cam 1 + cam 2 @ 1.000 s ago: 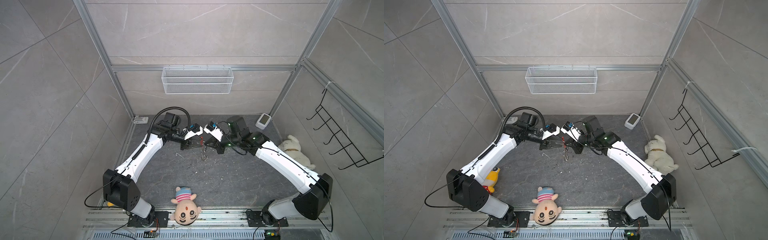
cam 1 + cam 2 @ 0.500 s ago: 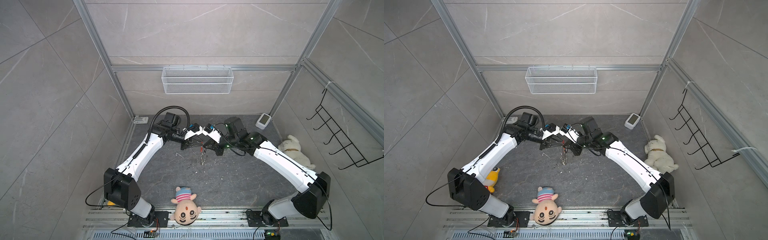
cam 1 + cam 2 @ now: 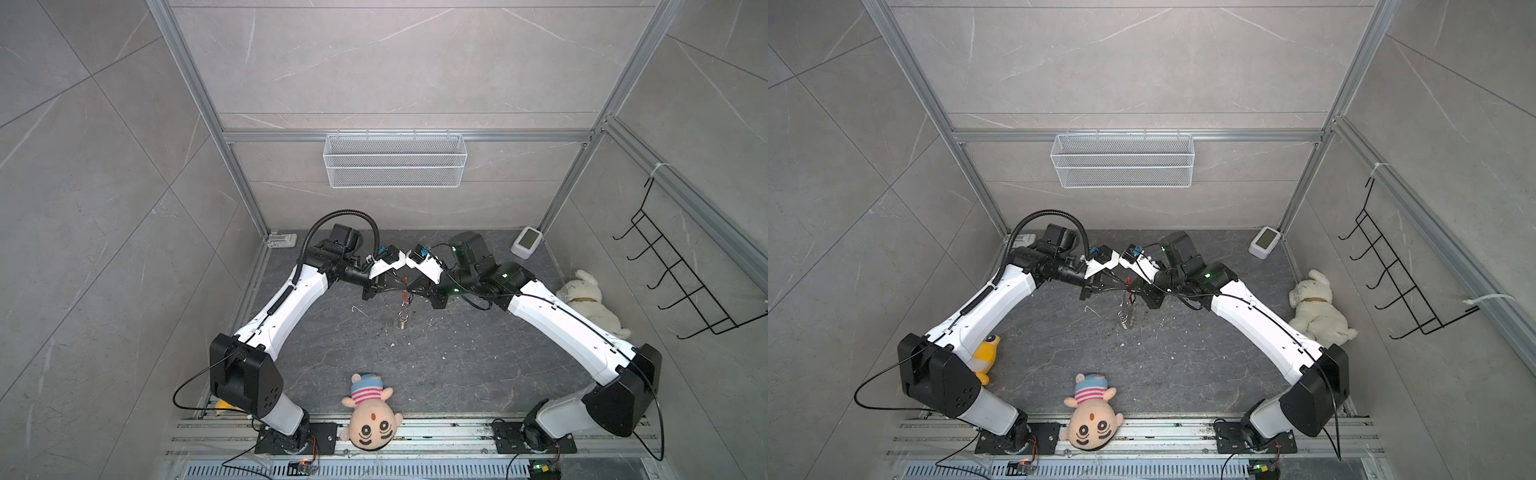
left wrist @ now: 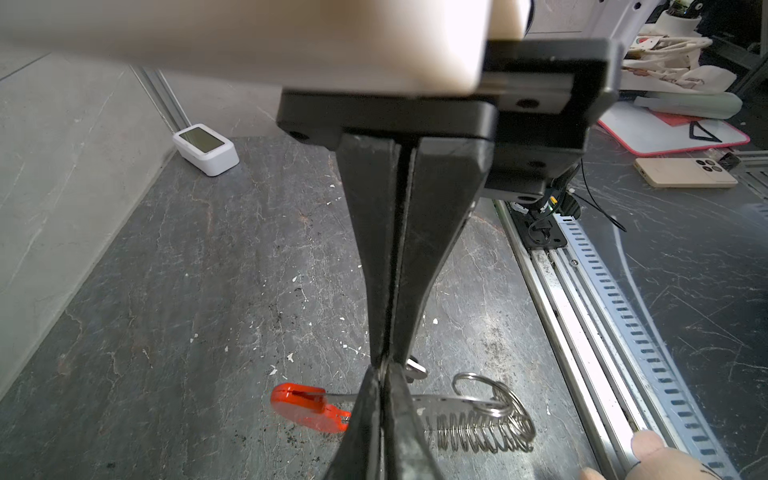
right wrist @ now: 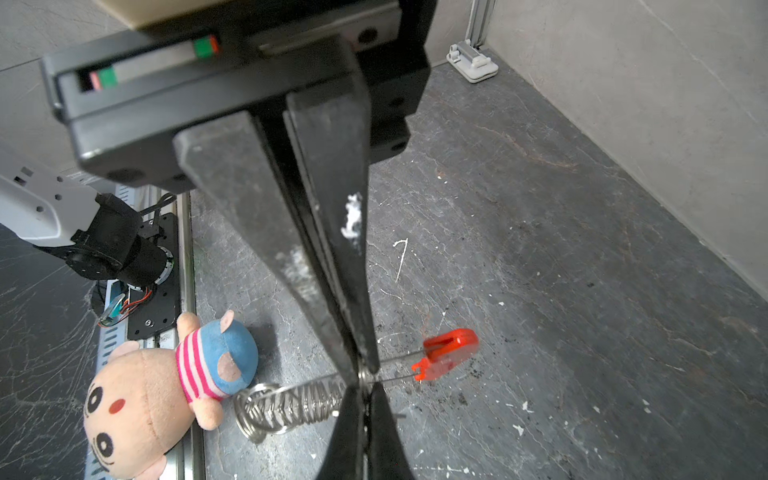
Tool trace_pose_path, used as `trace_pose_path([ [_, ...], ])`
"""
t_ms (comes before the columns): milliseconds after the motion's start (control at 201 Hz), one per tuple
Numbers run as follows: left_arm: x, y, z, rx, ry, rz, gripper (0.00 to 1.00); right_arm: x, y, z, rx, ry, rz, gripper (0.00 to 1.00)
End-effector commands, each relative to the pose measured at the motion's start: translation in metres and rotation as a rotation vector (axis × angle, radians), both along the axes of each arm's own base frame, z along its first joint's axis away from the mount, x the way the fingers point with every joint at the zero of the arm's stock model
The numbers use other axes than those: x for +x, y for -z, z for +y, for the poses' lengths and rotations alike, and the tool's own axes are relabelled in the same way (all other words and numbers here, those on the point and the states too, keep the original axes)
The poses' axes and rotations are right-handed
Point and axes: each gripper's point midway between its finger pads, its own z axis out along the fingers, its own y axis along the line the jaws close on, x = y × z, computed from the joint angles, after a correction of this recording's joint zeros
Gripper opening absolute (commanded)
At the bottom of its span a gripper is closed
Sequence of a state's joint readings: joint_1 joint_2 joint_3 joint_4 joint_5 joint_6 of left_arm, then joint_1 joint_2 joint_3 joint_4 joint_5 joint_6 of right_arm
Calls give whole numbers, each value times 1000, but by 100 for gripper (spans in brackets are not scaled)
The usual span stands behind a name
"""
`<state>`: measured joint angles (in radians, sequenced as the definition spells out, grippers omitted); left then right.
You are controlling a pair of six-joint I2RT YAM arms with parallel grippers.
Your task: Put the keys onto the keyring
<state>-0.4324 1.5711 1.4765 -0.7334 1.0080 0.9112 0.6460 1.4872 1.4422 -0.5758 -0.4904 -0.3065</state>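
The keyring [image 3: 402, 309] hangs above the dark floor at mid-table, its red segment [image 4: 305, 405] at one end and its bunch of small silver rings [image 4: 484, 417] at the other. My left gripper [image 3: 398, 286] and right gripper [image 3: 409, 288] meet tip to tip on its upper part. In the left wrist view my left gripper [image 4: 380, 372] is shut on the keyring's wire. In the right wrist view my right gripper [image 5: 363, 384] is shut on the same wire, beside the red segment [image 5: 446, 353]. The keys are hidden; only a small dull metal tab [image 4: 415, 368] pokes out by the tips.
A striped-shirt plush doll [image 3: 370, 417] lies at the front rail, a white plush dog [image 3: 590, 305] at the right wall and a yellow plush [image 3: 984, 353] under the left arm. A thin white bent wire [image 3: 357, 309] lies left of the keyring. A white device [image 3: 527, 242] sits back right.
My left gripper has shut its jaws. The two grippers have drawn together until their tips touch, the right arm shifting slightly left. The keyring still hangs below them.
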Motion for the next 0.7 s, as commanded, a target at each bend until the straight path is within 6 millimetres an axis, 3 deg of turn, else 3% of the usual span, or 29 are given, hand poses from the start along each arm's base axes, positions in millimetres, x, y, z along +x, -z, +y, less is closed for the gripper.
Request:
trace_pose_path([
  [0,-5,-4,-5,-10,29,19,0,0,-39,13,97,-26,-71,0],
  [149,-13,-6,-5,-37,54,23,0,0,-43,13,106,-20,-71,0],
  [284,-2,-21,-4,-171,4,11,0,3,-42,9,102,25,-57,0],
  [349,6,-31,1,-242,-33,22,0,4,-42,5,103,47,-59,16],
  [433,12,-44,5,-309,-58,34,0,3,-40,-1,111,72,-63,18],
  [693,10,-63,7,-388,-60,68,0,17,-45,-28,260,140,52,46],
])
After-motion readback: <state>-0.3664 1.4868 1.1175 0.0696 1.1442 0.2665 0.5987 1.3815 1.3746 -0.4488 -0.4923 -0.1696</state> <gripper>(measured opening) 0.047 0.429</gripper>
